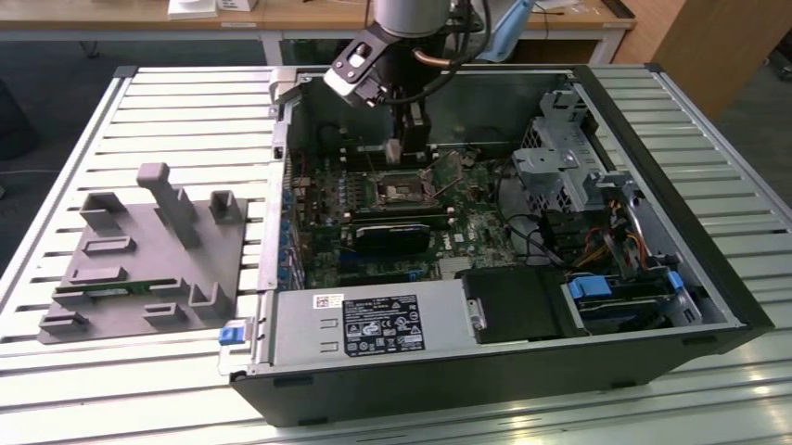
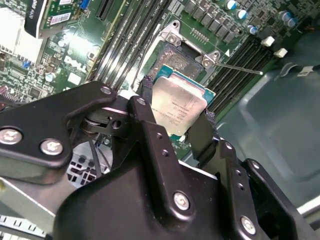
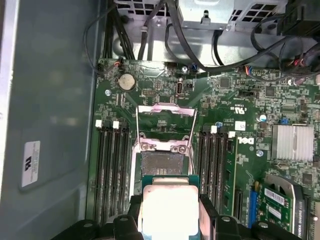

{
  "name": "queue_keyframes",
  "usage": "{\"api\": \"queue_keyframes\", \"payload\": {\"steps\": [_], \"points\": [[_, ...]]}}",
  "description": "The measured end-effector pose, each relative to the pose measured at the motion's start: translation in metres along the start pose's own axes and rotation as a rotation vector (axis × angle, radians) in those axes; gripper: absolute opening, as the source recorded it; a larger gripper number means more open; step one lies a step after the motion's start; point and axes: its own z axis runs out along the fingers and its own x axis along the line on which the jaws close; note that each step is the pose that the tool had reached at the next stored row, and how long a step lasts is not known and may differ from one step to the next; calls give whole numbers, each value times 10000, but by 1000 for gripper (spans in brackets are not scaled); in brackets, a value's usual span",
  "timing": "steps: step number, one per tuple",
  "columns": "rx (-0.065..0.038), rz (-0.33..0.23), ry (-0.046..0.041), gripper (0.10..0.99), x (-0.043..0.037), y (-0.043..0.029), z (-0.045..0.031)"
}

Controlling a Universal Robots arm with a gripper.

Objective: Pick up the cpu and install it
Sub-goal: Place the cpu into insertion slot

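My gripper [image 2: 176, 114] is shut on the cpu [image 2: 176, 104], a flat square chip with a silvery metal top and a green edge, clamped by two opposite sides. In the first wrist view the cpu [image 3: 170, 210] hangs just short of the open socket [image 3: 162, 161], whose metal load plate [image 3: 165, 111] is flipped up. In the exterior view my gripper [image 1: 399, 150] hangs inside the open computer case, a little above the far edge of the square socket [image 1: 392, 190] on the green motherboard [image 1: 371, 232].
Black memory slots [image 3: 111, 170] flank the socket on both sides. A drive cage [image 1: 563, 158] and cables [image 1: 544, 241] stand at the exterior view's right, the power supply [image 1: 371, 324] at the front. A grey holder tray [image 1: 143, 260] lies on the slatted table outside the case.
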Motion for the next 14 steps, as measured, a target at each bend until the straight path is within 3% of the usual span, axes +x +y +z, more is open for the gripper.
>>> {"api": "queue_keyframes", "payload": {"steps": [6,14], "points": [[-5,47,-4,533,-1,2,108],[-7,55,-4,533,1,9,154]]}}
